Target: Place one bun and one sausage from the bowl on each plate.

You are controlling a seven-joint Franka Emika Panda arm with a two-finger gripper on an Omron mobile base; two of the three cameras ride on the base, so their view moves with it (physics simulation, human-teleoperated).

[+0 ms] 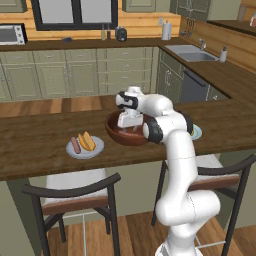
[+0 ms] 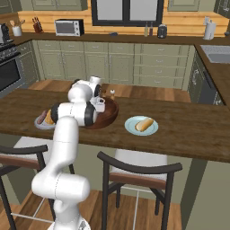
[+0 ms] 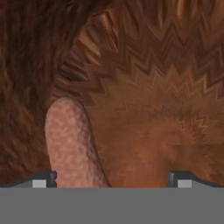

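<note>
My gripper (image 3: 112, 179) is down inside the dark-brown wooden bowl (image 1: 116, 134), open, its tips wide apart. A pinkish-brown sausage (image 3: 70, 142) lies on the bowl's floor between the tips, close to the left fingertip (image 3: 43, 179) and not pinched. The pale grey-white plate (image 1: 96, 150) left of the bowl carries one sausage (image 1: 75, 145) and one golden bun (image 1: 87, 141). The pale blue-green plate (image 2: 131, 127) right of the bowl carries one bun (image 2: 144, 124). The arm hides part of the bowl (image 2: 110, 115) and the hand (image 2: 99, 107).
Bowl and plates stand on a long dark wooden counter (image 1: 30, 145). Two chairs (image 1: 75, 192) sit at its near edge. Cabinets, a sink (image 1: 192, 54) and a microwave (image 2: 68, 27) line the far walls.
</note>
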